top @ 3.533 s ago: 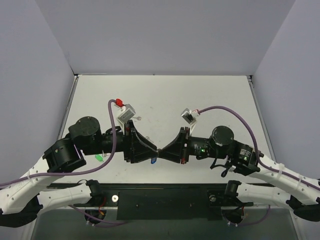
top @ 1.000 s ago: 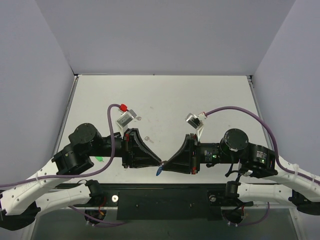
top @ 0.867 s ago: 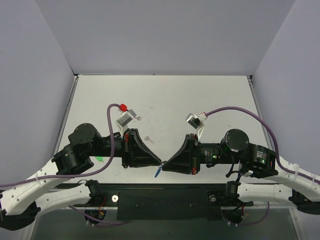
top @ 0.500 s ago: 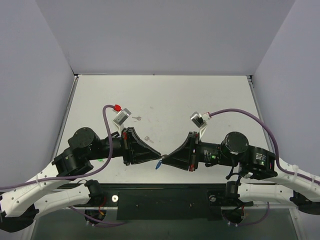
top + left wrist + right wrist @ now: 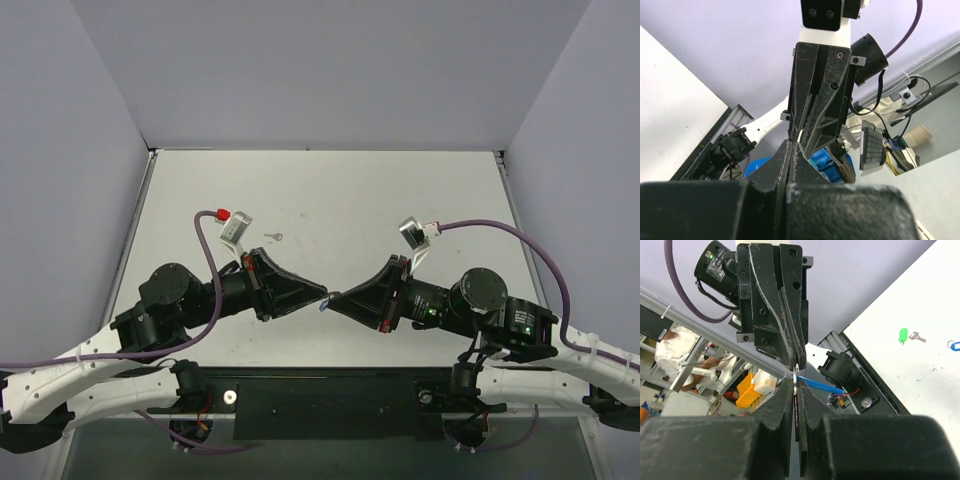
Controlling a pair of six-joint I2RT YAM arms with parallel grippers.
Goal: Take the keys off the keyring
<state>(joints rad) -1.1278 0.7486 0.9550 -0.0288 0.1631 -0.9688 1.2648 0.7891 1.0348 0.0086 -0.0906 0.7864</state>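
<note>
My two grippers meet tip to tip above the table's near middle. The right gripper (image 5: 334, 297) (image 5: 796, 382) is shut on the keyring's thin metal ring (image 5: 797, 374). Its blue tag (image 5: 822, 385) (image 5: 321, 306) sticks out sideways below the tips. My left gripper (image 5: 322, 294) (image 5: 791, 142) is shut, its tips against the ring's far edge. Whether it pinches anything is hidden. I cannot make out the keys on the ring. One small silver key (image 5: 274, 237) lies loose on the table behind the left arm.
A green tag (image 5: 903, 335) with a small key (image 5: 916, 336) beside it lies on the white table (image 5: 330, 190), and a blue ring (image 5: 953, 345) lies further right. Grey walls enclose three sides. The black base rail (image 5: 330, 395) runs along the near edge.
The left gripper has gone from partly open to shut. Both grippers, tips together, have moved away from the near edge and tilted, carrying the blue tag with them.
</note>
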